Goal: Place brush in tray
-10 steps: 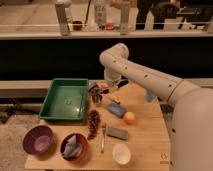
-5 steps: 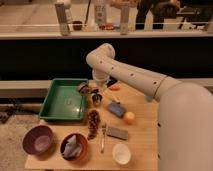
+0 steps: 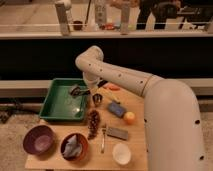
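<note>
Currently | end effector (image 3: 81, 91): clamped shut on brush (image 3: 74, 90) | position: over tray (image 3: 56, 103), right half

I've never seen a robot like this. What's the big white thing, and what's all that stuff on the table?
The big white thing is a robot's arm. At its end is a gripper: two fingers that pinch like tongs. One camera looks down on the wooden table; where it is fixed I cannot tell. The gripper is shut above the green tray and seems to hold a slim black brush. On the table lie a purple bowl, an orange-red bowl, a white bowl, a bunch of grapes, a fork and an orange.
</note>
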`<action>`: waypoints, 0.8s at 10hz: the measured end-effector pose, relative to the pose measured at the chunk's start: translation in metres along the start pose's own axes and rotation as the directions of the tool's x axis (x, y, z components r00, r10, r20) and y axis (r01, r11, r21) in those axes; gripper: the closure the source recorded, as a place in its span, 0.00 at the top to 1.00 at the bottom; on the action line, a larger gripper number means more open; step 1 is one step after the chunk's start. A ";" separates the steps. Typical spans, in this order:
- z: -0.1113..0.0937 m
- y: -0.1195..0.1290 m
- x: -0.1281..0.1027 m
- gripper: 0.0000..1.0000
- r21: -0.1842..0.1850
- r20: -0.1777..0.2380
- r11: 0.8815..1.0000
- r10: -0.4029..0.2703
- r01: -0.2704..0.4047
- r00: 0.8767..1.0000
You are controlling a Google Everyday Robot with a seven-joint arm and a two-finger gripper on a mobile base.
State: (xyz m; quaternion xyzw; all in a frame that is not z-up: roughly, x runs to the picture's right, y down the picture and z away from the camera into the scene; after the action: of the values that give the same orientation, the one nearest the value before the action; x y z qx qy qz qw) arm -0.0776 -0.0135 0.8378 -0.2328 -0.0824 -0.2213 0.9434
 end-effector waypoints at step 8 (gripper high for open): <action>-0.002 -0.024 -0.048 0.03 0.052 0.007 0.992 -0.113 0.112 0.994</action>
State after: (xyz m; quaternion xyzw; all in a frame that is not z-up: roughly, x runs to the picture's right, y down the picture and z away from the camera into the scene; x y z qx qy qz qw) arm -0.1311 -0.0155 0.8332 -0.2045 -0.1055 -0.2709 0.9347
